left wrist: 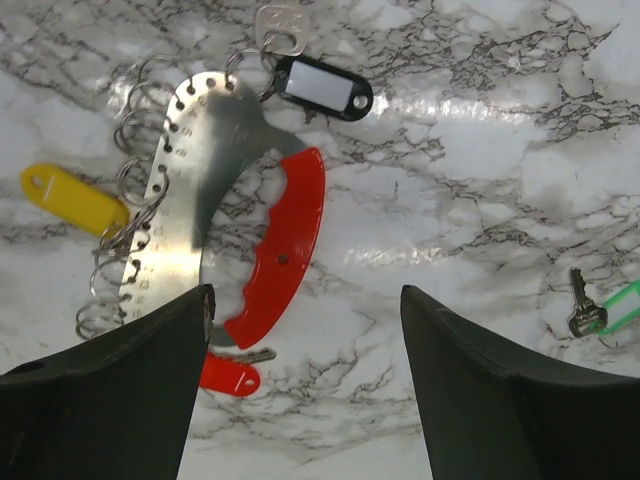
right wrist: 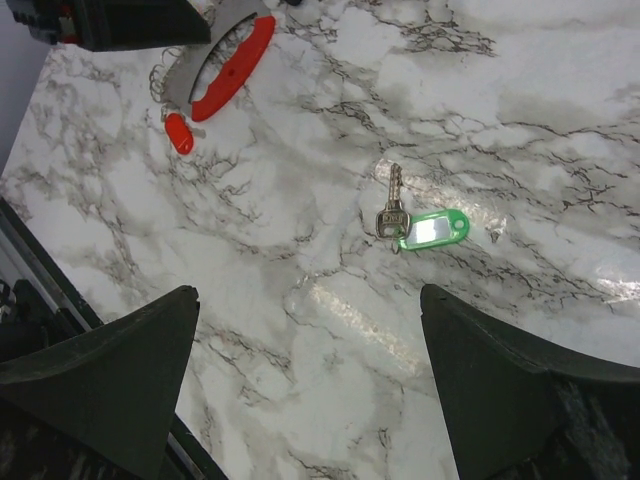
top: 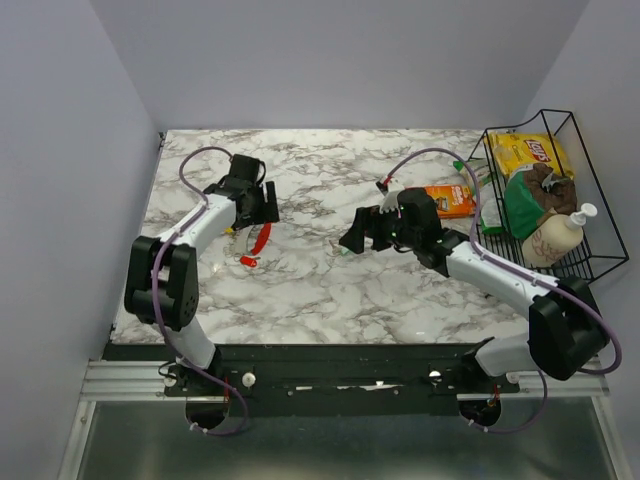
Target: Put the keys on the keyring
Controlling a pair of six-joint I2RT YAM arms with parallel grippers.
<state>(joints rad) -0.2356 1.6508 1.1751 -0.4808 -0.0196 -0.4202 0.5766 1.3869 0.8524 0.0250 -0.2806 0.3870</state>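
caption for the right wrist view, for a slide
Open right fingers above a green-tagged key lying on the marble table

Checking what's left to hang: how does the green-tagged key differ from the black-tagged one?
The green-tagged key lies alone on bare marble, away from the red-handled ring holder. The black-tagged key sits at the holder's end, apparently hooked onto it. Tag colours differ, green versus black. Both carry a silver key and a white label window.

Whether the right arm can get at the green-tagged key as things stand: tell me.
Probably yes. The right end effector hangs open over the green-tagged key, which lies flat and alone on the marble table. Nothing stands between the two, so the way down looks free.
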